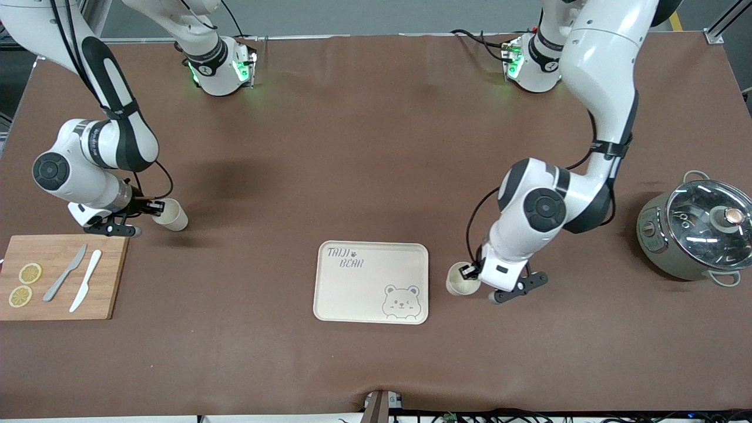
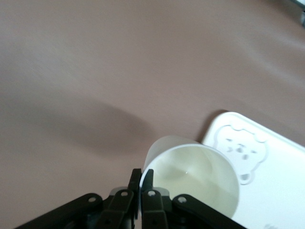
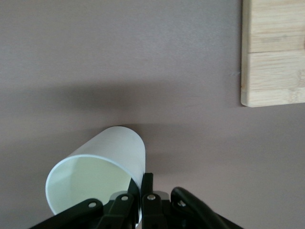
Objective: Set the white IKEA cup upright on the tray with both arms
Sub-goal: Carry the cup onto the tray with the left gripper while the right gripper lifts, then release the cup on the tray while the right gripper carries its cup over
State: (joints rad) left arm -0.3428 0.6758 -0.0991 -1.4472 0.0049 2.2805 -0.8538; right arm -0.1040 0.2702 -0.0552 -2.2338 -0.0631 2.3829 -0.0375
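Front view: left hand [image 1: 468, 274] clamped on cup [image 1: 460, 281] rim just beside tray [image 1: 372, 282], mid-tabletop; right hand [image 1: 154, 207] pinching second cup [image 1: 171, 214] near cutting board [image 1: 61, 276]. Grasp step; next, lift onto tray, upright.

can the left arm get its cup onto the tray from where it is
Probably yes. The left claw is shut on a cup's rim right beside the tray, toward the left arm's end of the table, and nothing lies between them. The tray's surface is bare apart from its print.
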